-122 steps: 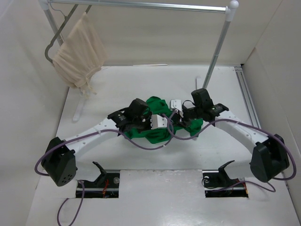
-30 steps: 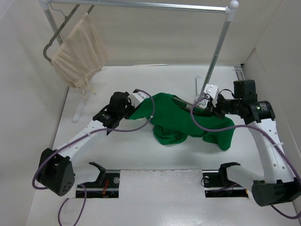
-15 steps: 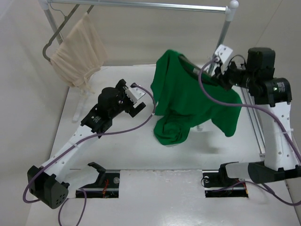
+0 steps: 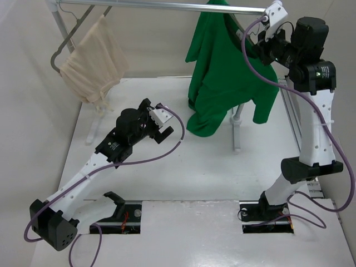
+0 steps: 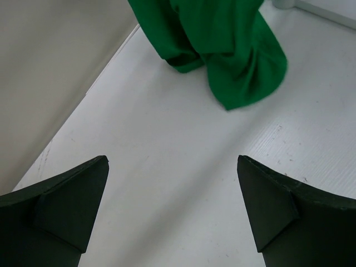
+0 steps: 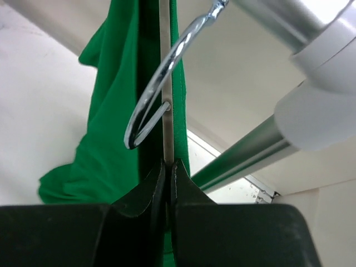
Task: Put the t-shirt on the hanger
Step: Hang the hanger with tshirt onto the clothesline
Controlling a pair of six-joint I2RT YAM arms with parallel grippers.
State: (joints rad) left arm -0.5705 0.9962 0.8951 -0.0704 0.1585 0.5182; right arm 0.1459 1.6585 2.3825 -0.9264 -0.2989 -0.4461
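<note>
Hanging high at the far right of the white table (image 4: 167, 183), the t-shirt (image 4: 222, 72) drapes in long green folds just below the steel rail (image 4: 167, 6) of the clothes rack. Its lowest fold reaches down close to the tabletop, and you cannot tell whether it touches. The cloth covers most of the rack's right post (image 4: 236, 128), so only a short length shows below it.

Your right gripper (image 4: 255, 47) is raised to the rail beside the shirt's collar. In the wrist view its fingers (image 6: 156, 189) are pressed almost together, pinching the thin pale edge of the hanger (image 6: 165, 139), with green cloth on both sides of it. The hanger's metal hook (image 6: 139, 111) curls up just in front of the fingers towards the rail. Whether it rests on the rail is not visible.

Your left gripper (image 4: 161, 128) is held well above the middle of the table, left of the shirt and apart from it. Its fingers (image 5: 61, 206) are spread wide and hold nothing, with bare tabletop between them and the shirt's hem farther off.

At the far left, a beige garment (image 4: 92, 61) hangs on a grey hanger (image 4: 67, 39) from the same rail.
</note>
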